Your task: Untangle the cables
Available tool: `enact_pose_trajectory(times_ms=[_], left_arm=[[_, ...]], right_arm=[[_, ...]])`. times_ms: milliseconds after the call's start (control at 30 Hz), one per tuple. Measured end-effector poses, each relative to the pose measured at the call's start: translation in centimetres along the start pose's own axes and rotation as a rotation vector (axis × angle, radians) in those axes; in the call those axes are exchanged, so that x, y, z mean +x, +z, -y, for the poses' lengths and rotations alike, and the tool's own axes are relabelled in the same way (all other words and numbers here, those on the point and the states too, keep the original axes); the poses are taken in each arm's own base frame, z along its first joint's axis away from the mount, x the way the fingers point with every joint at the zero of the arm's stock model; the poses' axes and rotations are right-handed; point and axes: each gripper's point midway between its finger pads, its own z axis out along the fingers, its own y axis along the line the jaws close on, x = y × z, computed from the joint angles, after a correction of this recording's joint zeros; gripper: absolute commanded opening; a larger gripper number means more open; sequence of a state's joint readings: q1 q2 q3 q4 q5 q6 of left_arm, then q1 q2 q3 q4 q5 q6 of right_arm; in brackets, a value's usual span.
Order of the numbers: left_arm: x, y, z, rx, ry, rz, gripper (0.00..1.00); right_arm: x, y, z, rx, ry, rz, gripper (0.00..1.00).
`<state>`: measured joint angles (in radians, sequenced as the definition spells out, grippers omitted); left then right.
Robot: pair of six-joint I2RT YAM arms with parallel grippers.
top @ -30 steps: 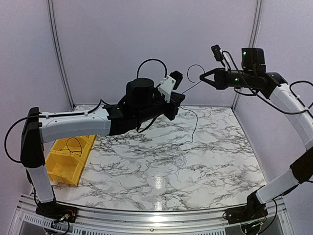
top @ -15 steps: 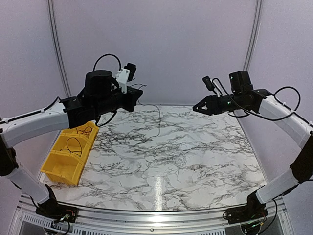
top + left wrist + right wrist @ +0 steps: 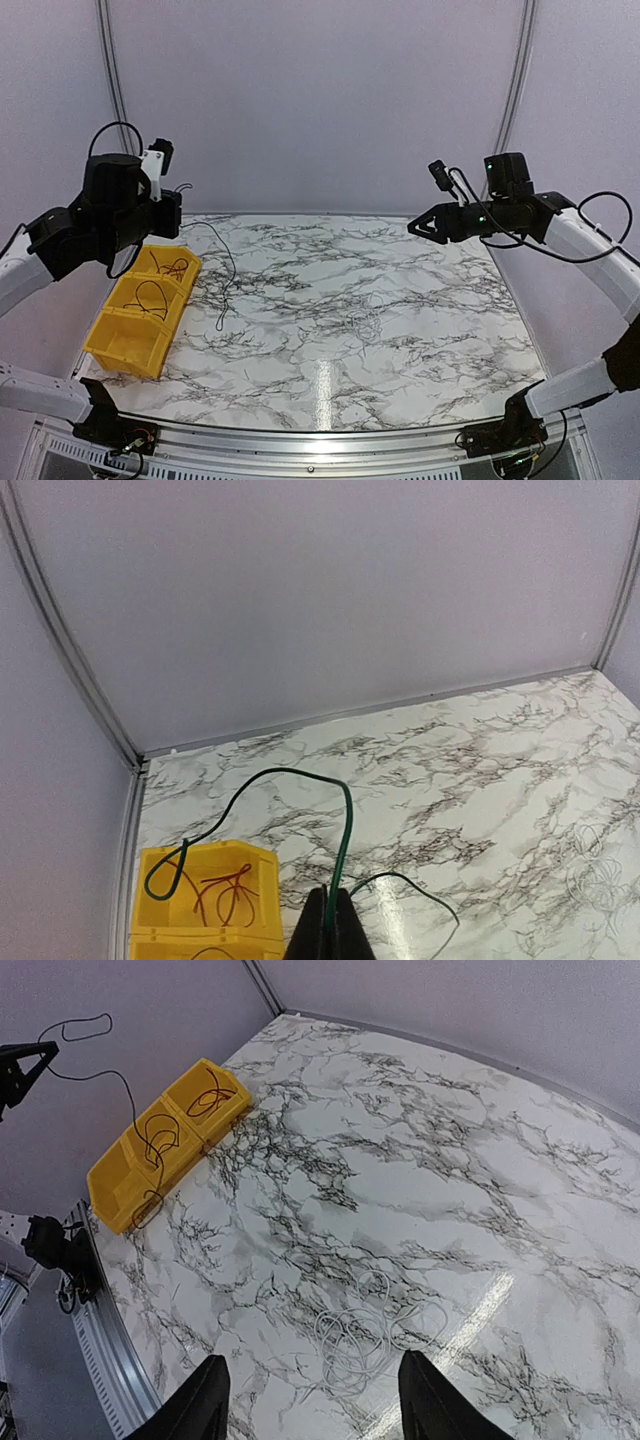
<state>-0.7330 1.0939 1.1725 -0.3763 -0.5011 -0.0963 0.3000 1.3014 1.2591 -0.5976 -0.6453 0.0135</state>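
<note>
Fingers (image 3: 314, 936) of left gripper (image 3: 328, 912) are pinched on a thin green cable (image 3: 345, 825) arching just ahead; right gripper (image 3: 312, 1365) is spread, empty. Trailing slack is best lowered into yellow bin (image 3: 262, 856) below-left before release.

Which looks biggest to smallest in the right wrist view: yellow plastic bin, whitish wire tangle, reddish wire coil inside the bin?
Yellow plastic bin and whitish wire tangle: about alike, tangle being nearer the camera.
Reddish wire coil: clearly smallest.
</note>
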Motion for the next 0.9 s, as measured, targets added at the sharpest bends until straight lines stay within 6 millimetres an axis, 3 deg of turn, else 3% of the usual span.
enact_pose_trajectory(times_ms=[200, 433, 767, 900], left_arm=[[-0.4, -3.1, -5.3, -0.154, -0.023, 0.03, 0.0], [0.5, -4.3, -9.2, -0.319, 0.016, -0.001, 0.0], [5.8, -3.4, -14.8, -0.514, 0.04, -0.128, 0.0], [7.0, -3.4, -16.5, -0.565, 0.04, -0.164, 0.0]], right_arm=[[0.8, -0.4, 0.0, 0.011, 0.003, -0.004, 0.58], [1.2, -1.1, -0.2, 0.022, -0.003, 0.006, 0.57], [3.2, -2.5, -0.5, 0.047, 0.009, -0.001, 0.57], [3.7, -3.1, -0.4, 0.06, 0.013, 0.005, 0.57]])
